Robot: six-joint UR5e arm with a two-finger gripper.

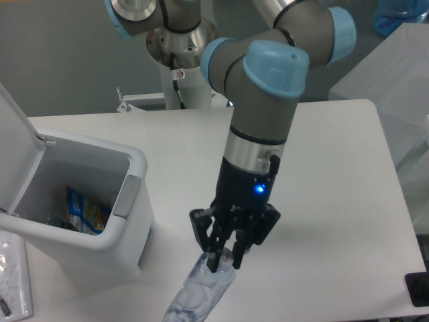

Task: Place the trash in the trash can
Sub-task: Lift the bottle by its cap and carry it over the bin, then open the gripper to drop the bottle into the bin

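Note:
My gripper (222,258) is shut on the upper end of the crushed clear plastic bottle (196,294), which hangs down and to the left from it, above the table near the front edge. The bottle's lower end runs out of the bottom of the frame. The white trash can (127,201) stands to the left with its lid (17,137) flipped up and back. Colourful wrappers (84,213) lie inside on its bottom. The gripper is to the right of the can's grey front panel, apart from it.
The arm's base column (181,67) stands at the table's back edge. A clear plastic bag (13,278) lies at the bottom left beside the can. A dark object (417,288) sits at the table's right front corner.

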